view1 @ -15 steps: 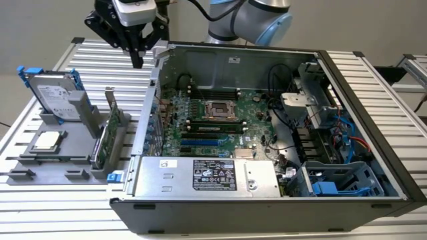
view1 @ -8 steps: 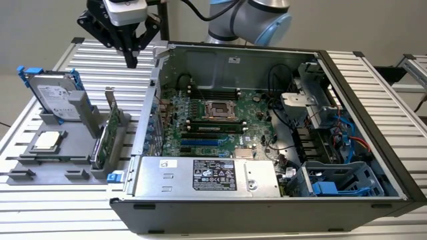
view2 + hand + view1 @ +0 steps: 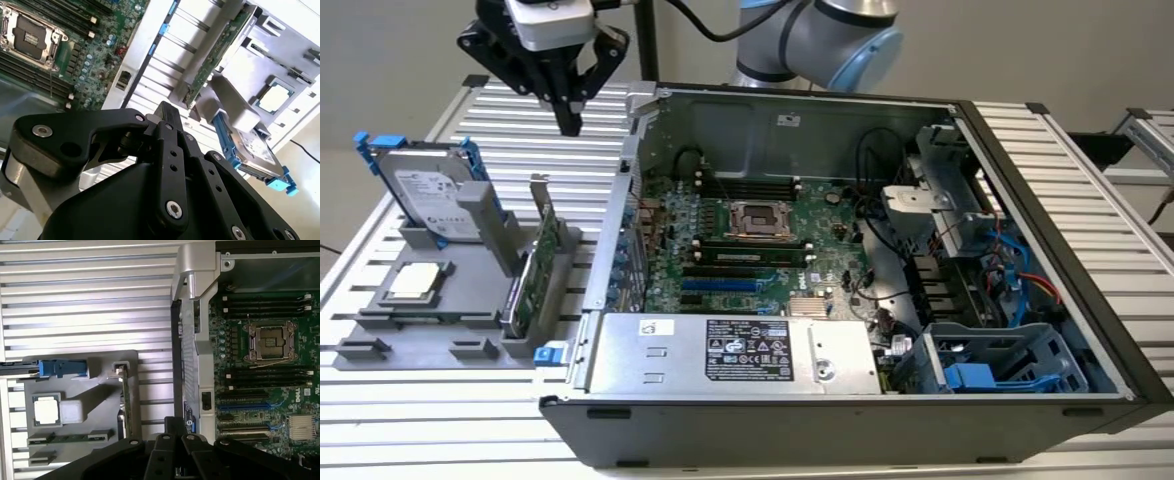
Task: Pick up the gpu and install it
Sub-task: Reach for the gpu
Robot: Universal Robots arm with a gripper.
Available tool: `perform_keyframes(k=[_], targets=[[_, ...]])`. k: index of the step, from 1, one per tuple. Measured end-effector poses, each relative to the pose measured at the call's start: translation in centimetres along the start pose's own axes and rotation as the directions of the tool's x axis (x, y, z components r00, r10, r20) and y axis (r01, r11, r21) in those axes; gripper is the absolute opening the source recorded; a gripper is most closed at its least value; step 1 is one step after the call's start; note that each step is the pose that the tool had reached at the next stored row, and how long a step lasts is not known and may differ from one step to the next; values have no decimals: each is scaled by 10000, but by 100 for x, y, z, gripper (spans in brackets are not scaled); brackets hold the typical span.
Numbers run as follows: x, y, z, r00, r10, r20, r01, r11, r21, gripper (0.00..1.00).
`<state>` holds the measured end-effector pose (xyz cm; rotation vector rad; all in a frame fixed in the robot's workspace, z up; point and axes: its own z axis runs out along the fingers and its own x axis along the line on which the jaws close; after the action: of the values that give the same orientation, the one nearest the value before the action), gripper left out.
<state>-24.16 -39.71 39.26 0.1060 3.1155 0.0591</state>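
So the pincer [image 3: 570, 125] is hanging up in the air with its two black fingers pressed together and nothing clamped between them. You get the same picture in both wrist views: tips closed up and empty [image 3: 165, 106] [image 3: 175, 421].

The gpu [image 3: 534, 262] isn't touched at all. It's standing on edge in a slot of the gray holder tray [image 3: 454, 325], well below the pincer and a bit nearer the exterior camera, with its silver bracket at the end nearest the pincer. In the second wrist view you can see its green board side [image 3: 215, 55], and in the first wrist view it's a thin edge-on strip [image 3: 126, 400] just ahead of the fingertips.

Past the gpu, on the side away from the pincer, the same tray holds a hard drive [image 3: 434, 190] with blue rails standing upright. There's also a little square CPU chip [image 3: 416, 280] lying flat.

On the other side of the pincer is the open computer case [image 3: 854, 120], lying on the slatted table [image 3: 427, 430]. Its motherboard [image 3: 747, 240] is showing and the CPU socket [image 3: 754, 220] is bare. The case's power supply [image 3: 734, 350] is along the side nearest the exterior camera.
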Motion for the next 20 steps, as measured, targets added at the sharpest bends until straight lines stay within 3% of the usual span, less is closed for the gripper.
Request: perform_keyframes(k=[8,20], targets=[[102,-25,-3,10000,-1,-2,1,10000,-1,0],[207,-156,-10,10000,46,-19,-46,10000,2,0]])
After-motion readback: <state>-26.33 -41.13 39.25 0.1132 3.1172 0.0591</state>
